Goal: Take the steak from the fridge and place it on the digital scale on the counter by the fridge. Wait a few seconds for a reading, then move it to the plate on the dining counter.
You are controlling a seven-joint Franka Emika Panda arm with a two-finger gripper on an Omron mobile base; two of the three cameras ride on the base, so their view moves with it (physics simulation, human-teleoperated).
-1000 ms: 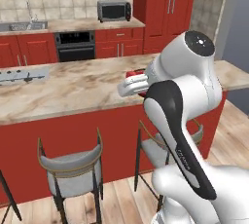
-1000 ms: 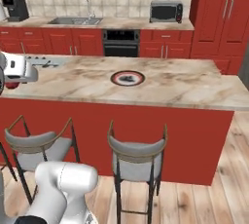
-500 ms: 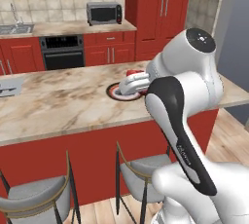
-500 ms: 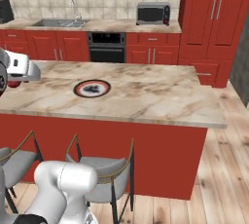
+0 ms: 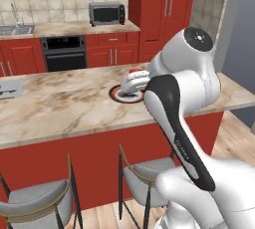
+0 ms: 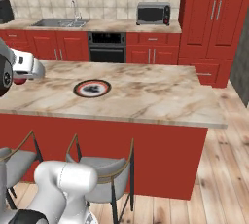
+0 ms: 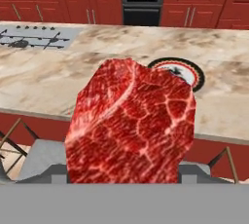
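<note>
Filling the hand view, steak [image 7: 131,123] clamped in the gripper [image 7: 124,179]; plate [image 6: 92,88] unobstructed on dining counter [image 6: 160,96].

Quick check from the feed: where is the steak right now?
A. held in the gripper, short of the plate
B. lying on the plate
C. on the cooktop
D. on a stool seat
A: in the hand view the steak sits close up at the gripper, while the plate lies bare on the dining counter.

Both base views are looking forward and down across the dining counter [image 5: 64,103], sharing the plate [image 6: 92,88] at 12 o'clock. The hand view is hovering close, facing the counter from its stool side.
</note>
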